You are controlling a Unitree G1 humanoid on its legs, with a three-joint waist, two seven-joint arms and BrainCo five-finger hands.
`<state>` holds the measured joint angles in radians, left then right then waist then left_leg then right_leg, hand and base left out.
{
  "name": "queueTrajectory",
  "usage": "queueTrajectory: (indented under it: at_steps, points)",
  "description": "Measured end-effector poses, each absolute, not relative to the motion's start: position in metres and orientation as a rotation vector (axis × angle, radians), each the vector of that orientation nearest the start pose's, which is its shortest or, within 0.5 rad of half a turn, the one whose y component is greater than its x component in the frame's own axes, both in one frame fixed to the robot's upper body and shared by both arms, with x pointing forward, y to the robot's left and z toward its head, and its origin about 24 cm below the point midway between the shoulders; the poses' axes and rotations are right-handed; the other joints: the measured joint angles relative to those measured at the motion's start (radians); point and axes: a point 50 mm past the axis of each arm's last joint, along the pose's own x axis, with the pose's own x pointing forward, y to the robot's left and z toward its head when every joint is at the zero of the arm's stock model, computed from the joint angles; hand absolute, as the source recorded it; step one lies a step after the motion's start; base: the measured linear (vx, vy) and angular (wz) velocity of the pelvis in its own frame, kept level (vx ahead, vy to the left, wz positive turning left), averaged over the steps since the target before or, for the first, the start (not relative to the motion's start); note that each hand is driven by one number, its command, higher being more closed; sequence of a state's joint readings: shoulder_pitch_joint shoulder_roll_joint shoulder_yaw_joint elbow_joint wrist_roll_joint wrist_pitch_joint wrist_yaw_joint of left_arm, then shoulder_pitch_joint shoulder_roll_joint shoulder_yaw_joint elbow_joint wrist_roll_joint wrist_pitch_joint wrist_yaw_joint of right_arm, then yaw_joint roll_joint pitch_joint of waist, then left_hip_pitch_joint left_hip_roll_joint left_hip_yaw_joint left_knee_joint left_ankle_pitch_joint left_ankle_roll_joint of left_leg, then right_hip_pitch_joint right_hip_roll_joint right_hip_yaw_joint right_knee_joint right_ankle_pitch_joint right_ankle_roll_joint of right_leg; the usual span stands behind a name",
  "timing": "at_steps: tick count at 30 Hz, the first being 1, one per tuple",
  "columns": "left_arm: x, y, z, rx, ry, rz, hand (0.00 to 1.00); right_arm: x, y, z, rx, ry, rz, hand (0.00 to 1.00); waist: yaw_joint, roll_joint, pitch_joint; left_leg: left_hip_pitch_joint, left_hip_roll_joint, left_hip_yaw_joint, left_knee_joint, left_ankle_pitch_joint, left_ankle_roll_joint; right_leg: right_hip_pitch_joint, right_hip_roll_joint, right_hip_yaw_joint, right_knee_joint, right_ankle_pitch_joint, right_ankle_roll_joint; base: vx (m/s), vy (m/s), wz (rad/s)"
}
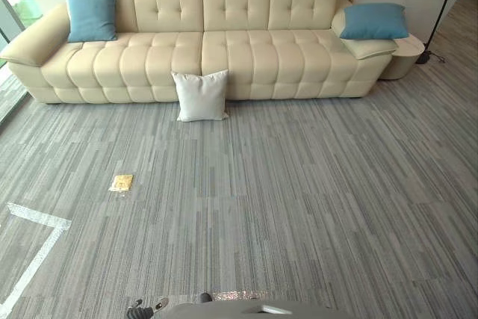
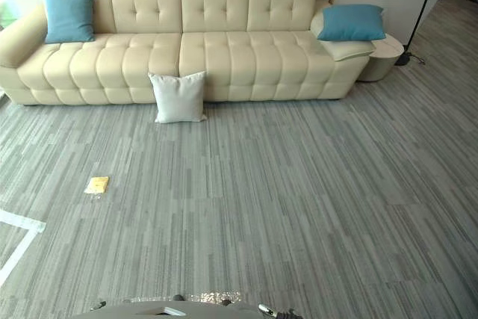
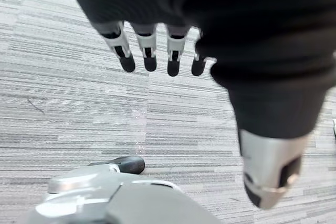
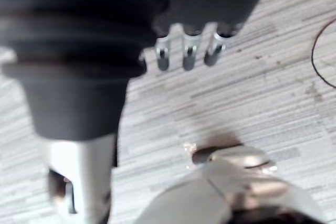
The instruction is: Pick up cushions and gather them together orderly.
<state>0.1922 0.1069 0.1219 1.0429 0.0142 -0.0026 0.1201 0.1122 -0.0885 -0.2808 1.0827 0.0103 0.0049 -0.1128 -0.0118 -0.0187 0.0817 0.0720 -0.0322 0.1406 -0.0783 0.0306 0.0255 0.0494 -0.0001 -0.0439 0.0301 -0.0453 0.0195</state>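
Note:
A white cushion [image 1: 201,95] stands on the carpet, leaning against the front of the cream sofa [image 1: 224,50]. One blue cushion [image 1: 92,16] leans on the sofa's left backrest. Another blue cushion [image 1: 373,21] lies on the right armrest. My left hand [image 3: 157,51] hangs above the grey carpet with straight fingers and holds nothing. My right hand [image 4: 189,51] also hangs over the carpet, fingers relaxed and empty. Both hands are far from the cushions.
A small yellow flat object [image 1: 121,182] lies on the carpet at the left. White tape lines [image 1: 33,237] mark the floor at the lower left. A round side table [image 1: 403,56] and a black lamp stand [image 1: 433,28] are right of the sofa.

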Motion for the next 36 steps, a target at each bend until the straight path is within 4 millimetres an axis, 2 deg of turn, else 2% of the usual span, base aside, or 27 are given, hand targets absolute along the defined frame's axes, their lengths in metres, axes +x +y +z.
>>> queueTrajectory:
  at_steps: [3, 7, 12, 36]
  points:
    - [0.056, 0.217, -0.164, 0.104, 1.198, 0.317, 0.0, 0.073, -0.222, -0.163, 0.025, 1.166, -0.437, 0.0, -0.001, -0.004, 0.011, 0.002, -0.002, 0.0, 0.0, -0.004, -0.005, 0.017, -0.001, -0.004, -0.023, 0.005, 0.001, 0.09, -0.007, 0.01]
    - [0.066, 0.213, -0.164, 0.098, 1.171, 0.303, 0.0, 0.088, -0.223, -0.16, 0.026, 1.126, -0.436, 0.0, -0.005, 0.015, 0.025, 0.02, -0.003, 0.0, 0.0, -0.012, -0.018, 0.041, -0.002, -0.019, -0.033, 0.005, 0.002, 0.05, -0.015, 0.03]
    - [0.068, 0.21, -0.164, 0.093, 1.164, 0.3, 0.0, 0.099, -0.223, -0.158, 0.026, 1.103, -0.428, 0.0, -0.004, 0.024, 0.034, 0.027, 0.005, 0.003, -0.007, -0.012, -0.02, 0.05, 0.004, -0.022, -0.04, 0.005, 0.002, -0.03, -0.037, 0.0]
    - [0.068, 0.212, -0.165, 0.079, 1.179, 0.308, 0.0, 0.103, -0.219, -0.158, 0.027, 1.099, -0.414, 0.0, 0.0, 0.014, 0.048, 0.033, 0.005, 0.022, -0.009, -0.012, -0.021, 0.073, 0.005, -0.021, -0.087, 0.028, 0.001, -0.03, -0.015, -0.02]
